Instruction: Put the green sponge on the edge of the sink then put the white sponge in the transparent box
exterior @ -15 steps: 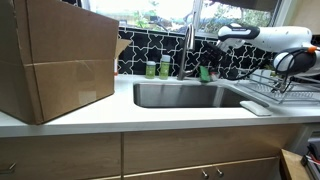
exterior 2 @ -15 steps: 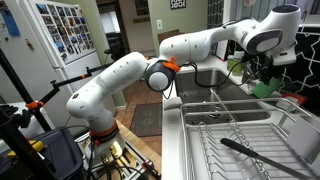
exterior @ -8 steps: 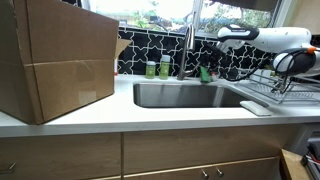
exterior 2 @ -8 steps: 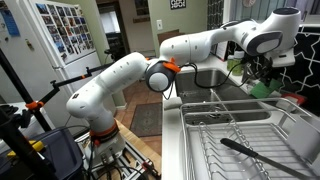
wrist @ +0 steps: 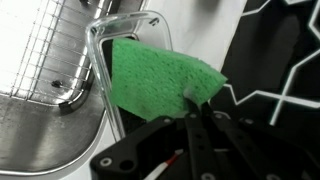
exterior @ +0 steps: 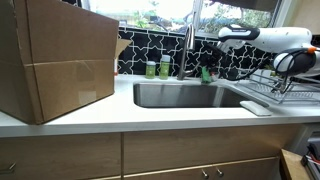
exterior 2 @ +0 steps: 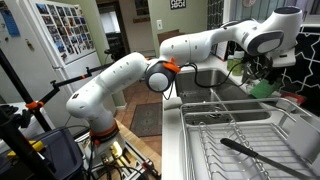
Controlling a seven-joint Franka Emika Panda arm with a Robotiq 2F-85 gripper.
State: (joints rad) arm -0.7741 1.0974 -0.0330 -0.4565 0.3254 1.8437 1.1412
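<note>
Barely any change: gripper [wrist: 190, 102] pinching green sponge [wrist: 155, 75] shifted a touch, if at all, over sink [exterior: 180, 96] back edge

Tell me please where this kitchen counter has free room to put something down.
The front strip of the white countertop, between the large brown cardboard box and the small white sponge, is bare; a wire grid lies on the floor of the stainless-steel sink. Crowded: behind the sink, two green containers and the metal faucet; beside it, the wire dish rack.
</note>
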